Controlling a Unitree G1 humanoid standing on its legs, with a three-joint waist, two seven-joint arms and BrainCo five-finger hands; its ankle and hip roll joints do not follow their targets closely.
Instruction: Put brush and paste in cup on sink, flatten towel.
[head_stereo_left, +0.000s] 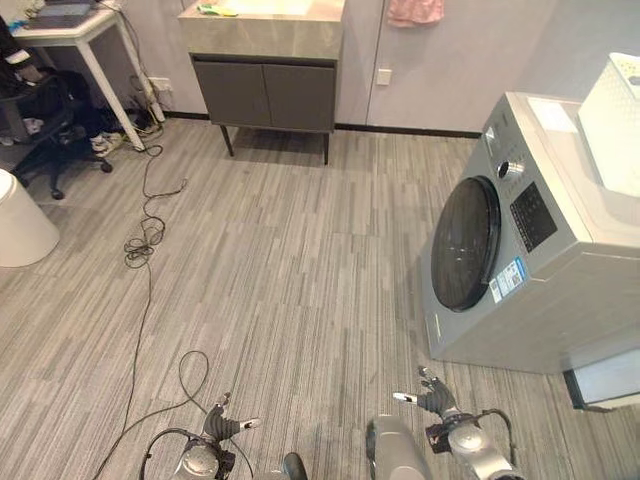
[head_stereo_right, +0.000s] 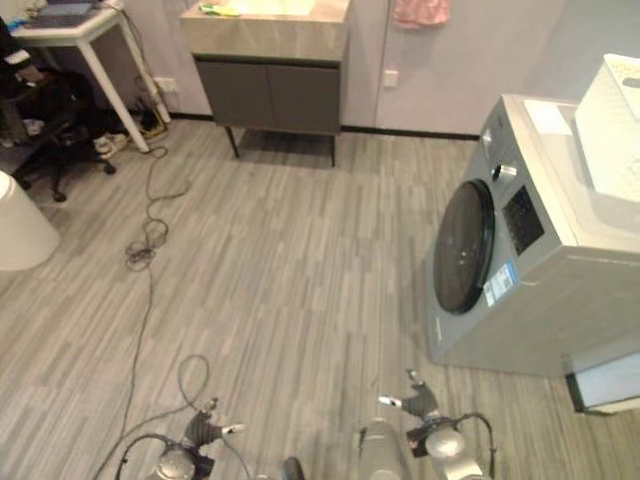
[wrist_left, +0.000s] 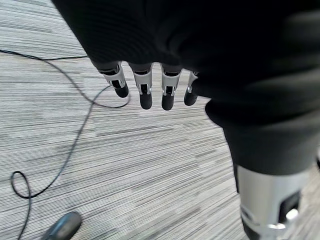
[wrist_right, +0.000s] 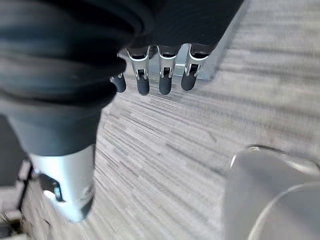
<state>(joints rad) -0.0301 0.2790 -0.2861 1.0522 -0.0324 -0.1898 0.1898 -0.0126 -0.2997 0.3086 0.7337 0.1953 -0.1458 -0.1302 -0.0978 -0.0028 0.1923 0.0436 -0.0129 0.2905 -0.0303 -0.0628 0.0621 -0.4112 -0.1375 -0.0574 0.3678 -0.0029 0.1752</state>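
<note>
Left hand (head_stereo_left: 222, 428) and right hand (head_stereo_left: 432, 398) hang low, fingers relaxed, empty.

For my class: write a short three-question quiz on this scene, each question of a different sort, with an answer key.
1. True or false: the left robot hand holds a toothbrush.
2. Multiple choice: where does the washing machine stand relative to the robot? A) to its left B) to its right C) beside the white desk
3. Fill in: the pink towel hangs on the wall beside the sink ______.

Key
1. False. Its fingers hang relaxed over the floor and hold nothing; the right robot hand is empty too.
2. B.
3. Cabinet, standing at the far wall.
</note>
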